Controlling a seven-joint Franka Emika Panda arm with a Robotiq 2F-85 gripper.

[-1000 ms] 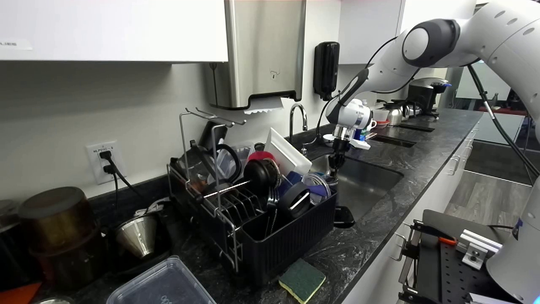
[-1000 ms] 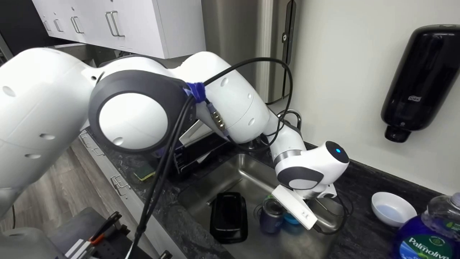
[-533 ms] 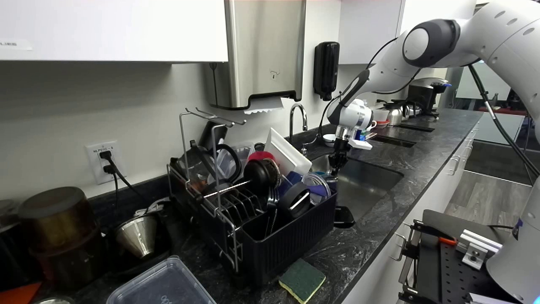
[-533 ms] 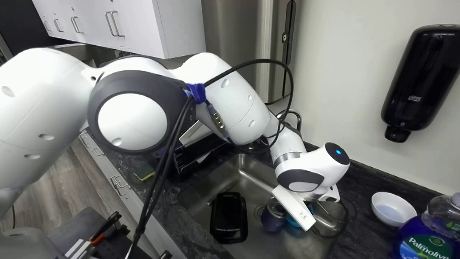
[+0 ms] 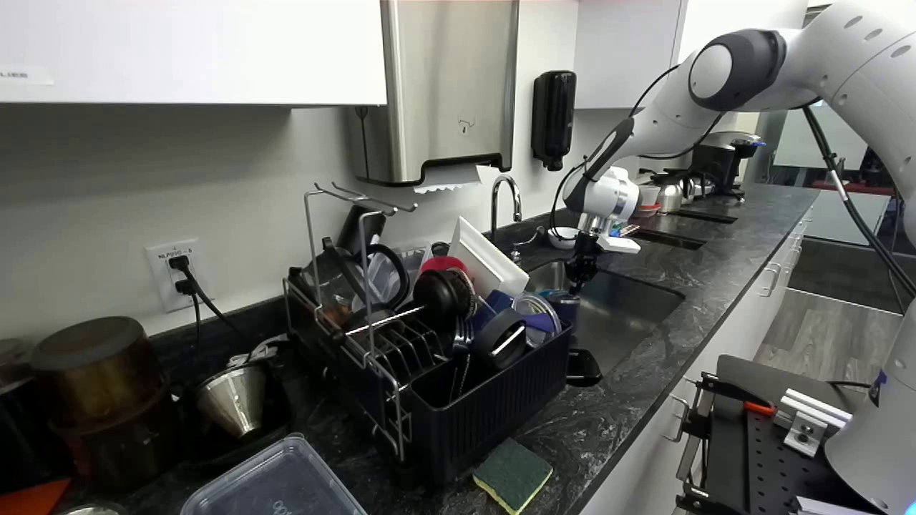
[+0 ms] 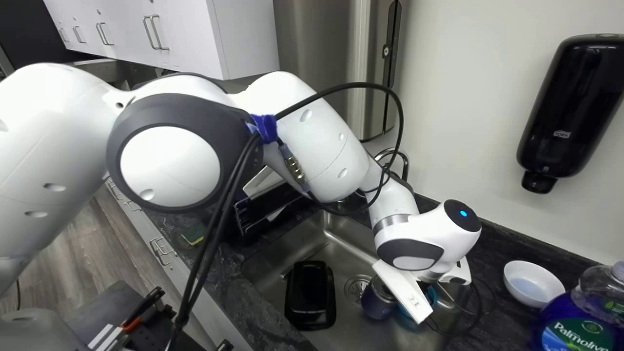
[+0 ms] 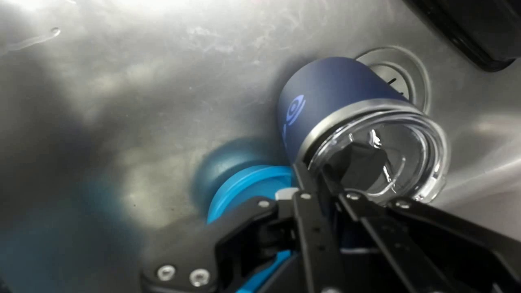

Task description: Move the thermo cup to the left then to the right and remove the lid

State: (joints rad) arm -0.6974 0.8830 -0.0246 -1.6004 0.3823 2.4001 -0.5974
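The thermo cup (image 7: 325, 85) is navy blue with a steel rim and stands in the sink beside the drain. It also shows in both exterior views (image 5: 564, 309) (image 6: 375, 303), where it leans a little. Its clear lid (image 7: 411, 140) is on top, with a dark patch in it. My gripper (image 7: 316, 173) is at the edge of the cup on the side of the bright blue bowl (image 7: 244, 188). Its fingers are close together, with dark navy material in the narrow gap. The exact contact is partly hidden. In an exterior view the white wrist part (image 6: 402, 292) hides the fingers.
A black container (image 6: 309, 292) lies in the sink (image 7: 154, 93) beyond the drain (image 7: 421, 73). A full black dish rack (image 5: 494, 411) stands beside the sink. A white bowl (image 6: 534, 282) and a soap bottle (image 6: 580, 317) are on the counter. A sponge (image 5: 514, 476) lies in front.
The arm and gripper have moved a little to the right in both exterior views. The cup has shifted the same way, leans more, and the drain beside it now shows.
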